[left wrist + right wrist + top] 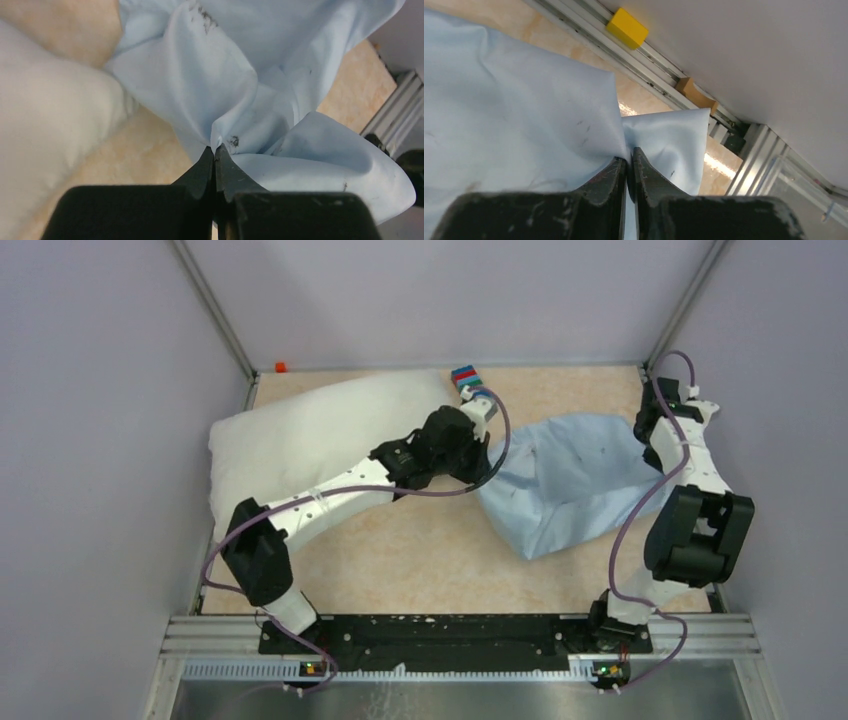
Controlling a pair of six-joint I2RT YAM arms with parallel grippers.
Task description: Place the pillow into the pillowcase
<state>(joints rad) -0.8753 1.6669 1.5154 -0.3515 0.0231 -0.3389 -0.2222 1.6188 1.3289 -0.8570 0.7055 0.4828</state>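
The off-white pillow (300, 435) lies at the back left of the table, its end showing in the left wrist view (50, 140). The light-blue pillowcase (570, 480) is held up off the table at centre right. My left gripper (478, 462) is shut on the pillowcase's left edge, with the cloth (225, 75) bunched at the fingertips (216, 152). My right gripper (648, 430) is shut on the pillowcase's far right edge; the cloth (514, 105) is pinched between its fingertips (630, 156). The pillowcase is stretched between the two grippers, apart from the pillow.
A small red-and-blue block (465, 377) sits at the back wall near the pillow. A small orange piece (281, 367) is at the back left corner. A yellow block (626, 27) and a brown block (694, 90) sit on the rail (659, 75) by the right wall.
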